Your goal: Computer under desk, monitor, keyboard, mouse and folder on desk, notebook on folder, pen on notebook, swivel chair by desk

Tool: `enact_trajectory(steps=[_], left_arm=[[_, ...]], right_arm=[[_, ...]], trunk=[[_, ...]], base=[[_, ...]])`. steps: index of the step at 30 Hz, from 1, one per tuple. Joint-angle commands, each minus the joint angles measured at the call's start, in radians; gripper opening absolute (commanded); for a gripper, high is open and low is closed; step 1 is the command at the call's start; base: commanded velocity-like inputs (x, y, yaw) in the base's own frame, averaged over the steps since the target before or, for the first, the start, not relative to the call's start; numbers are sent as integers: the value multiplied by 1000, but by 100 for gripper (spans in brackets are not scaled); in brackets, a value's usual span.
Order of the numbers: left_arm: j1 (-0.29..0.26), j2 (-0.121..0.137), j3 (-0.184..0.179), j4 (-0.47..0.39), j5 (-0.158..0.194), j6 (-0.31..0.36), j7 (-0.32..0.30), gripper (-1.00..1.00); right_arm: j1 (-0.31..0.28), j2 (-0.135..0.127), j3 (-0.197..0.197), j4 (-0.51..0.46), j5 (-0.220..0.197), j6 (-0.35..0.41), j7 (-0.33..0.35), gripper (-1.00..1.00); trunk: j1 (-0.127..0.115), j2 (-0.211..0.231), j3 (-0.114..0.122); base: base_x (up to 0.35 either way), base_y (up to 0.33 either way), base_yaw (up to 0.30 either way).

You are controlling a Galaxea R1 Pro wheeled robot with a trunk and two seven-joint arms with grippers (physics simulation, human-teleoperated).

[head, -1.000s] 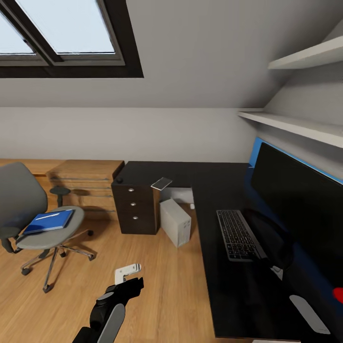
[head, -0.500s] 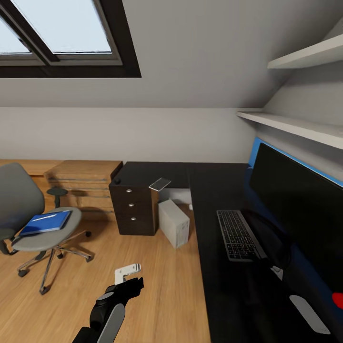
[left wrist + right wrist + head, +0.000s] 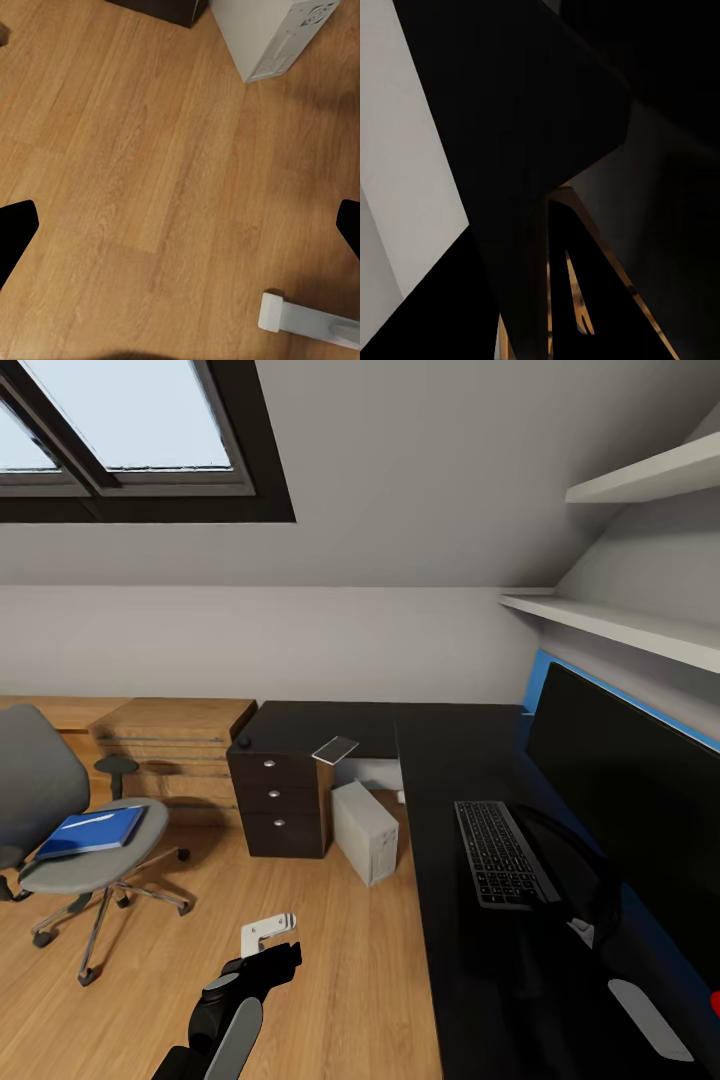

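While the robot faces the dark L-shaped desk [image 3: 440, 760], the flat black keyboard [image 3: 500, 852] and monitor [image 3: 630, 780] sit on it, the boxy white computer [image 3: 366, 830] under it. Left of the desk, the glossy blue folder [image 3: 92, 830] lies on the grey swivel chair [image 3: 60, 830], awaiting transfer. Left gripper [image 3: 180, 232] fingers are spread over wood floor; right gripper: cannot tell.

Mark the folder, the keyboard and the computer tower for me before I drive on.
folder [image 3: 92, 831]: head view, middle of its blue cover, on the chair seat.
keyboard [image 3: 500, 853]: head view, middle of the key field, on the desk.
computer tower [image 3: 367, 830]: head view, its pale side panel, on the floor.
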Motion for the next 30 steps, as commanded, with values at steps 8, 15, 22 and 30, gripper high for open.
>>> enact_trajectory(steps=[8,15,22,30], left_arm=[[-1,0,-2,-1,10,1,10,100],[-1,-2,-2,-1,9,1,11,100],[-1,-2,-1,-1,9,1,12,100],[-1,-2,-2,-1,10,1,12,100]], right_arm=[[-1,1,-2,1,-8,7,3,-100],[0,1,-1,1,-8,7,3,-100],[0,1,0,1,-8,8,2,-100],[-1,1,1,-1,-5,8,1,-100]], trunk=[[0,-1,-1],[0,-1,-1],[0,-1,-1],[-23,41,18]], base=[[122,0,0],[10,0,0],[0,0,0],[0,0,0]])
